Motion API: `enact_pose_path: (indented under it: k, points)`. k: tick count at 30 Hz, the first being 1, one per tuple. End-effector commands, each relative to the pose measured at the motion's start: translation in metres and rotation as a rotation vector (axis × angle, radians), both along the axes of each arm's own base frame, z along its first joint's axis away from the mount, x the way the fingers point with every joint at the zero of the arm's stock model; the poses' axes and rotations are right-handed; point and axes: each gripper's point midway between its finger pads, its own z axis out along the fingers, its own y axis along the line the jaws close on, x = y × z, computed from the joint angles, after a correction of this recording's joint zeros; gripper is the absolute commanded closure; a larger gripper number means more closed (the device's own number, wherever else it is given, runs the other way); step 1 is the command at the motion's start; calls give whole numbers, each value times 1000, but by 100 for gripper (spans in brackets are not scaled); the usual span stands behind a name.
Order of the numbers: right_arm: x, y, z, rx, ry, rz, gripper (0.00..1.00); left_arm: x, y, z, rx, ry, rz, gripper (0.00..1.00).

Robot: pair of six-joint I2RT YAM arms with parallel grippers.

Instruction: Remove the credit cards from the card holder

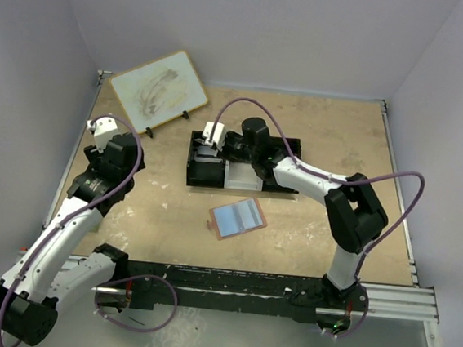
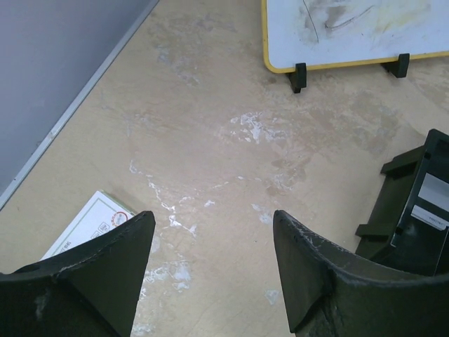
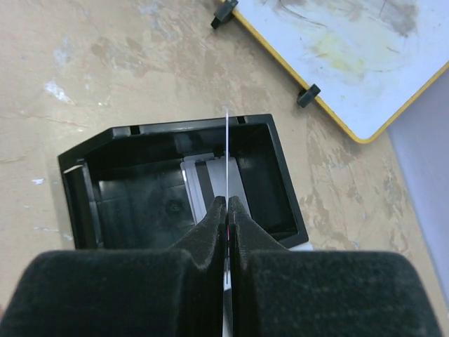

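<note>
The card holder lies open on the table in front of the tray, brown rim around grey-blue slots. My right gripper is over the left black compartment of the tray. In the right wrist view its jaws are shut on a thin credit card seen edge-on, held upright above the compartment. A pale flat card lies on that compartment's floor. My left gripper is open and empty at the left, its fingers spread above bare table.
A white board with a yellow-tan rim stands on black feet at the back left; it also shows in the left wrist view and the right wrist view. A white printed label lies by the left wall.
</note>
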Motion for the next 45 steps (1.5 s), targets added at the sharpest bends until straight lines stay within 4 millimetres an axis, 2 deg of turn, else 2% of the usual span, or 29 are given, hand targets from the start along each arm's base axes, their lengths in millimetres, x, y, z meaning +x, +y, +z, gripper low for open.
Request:
enact_pose_path:
  k: [1, 4, 8, 19, 27, 33, 38, 45]
  points:
    - [21, 8, 3, -97, -89, -11, 100, 0, 8, 3, 27, -17, 39, 34]
    - [27, 10, -17, -171, -87, -20, 100, 1, 9, 2, 35, -6, 46, 34]
    - [38, 10, -29, -235, -102, -52, 100, 1, 9, 3, 36, -8, 48, 33]
    - [68, 13, -46, -404, -217, -123, 100, 0, 9, 3, 37, -9, 45, 33]
    - [79, 21, -60, -464, -271, -106, 100, 1, 9, 3, 37, -8, 43, 33]
    - [84, 26, -70, -498, -290, -104, 97, 1, 9, 2, 40, -3, 44, 33]
    - [82, 25, -74, -520, -304, -107, 84, 1, 10, 1, 43, 0, 44, 33]
    - [76, 22, -77, -519, -298, -115, 78, 2, 8, 0, 41, 8, 34, 34]
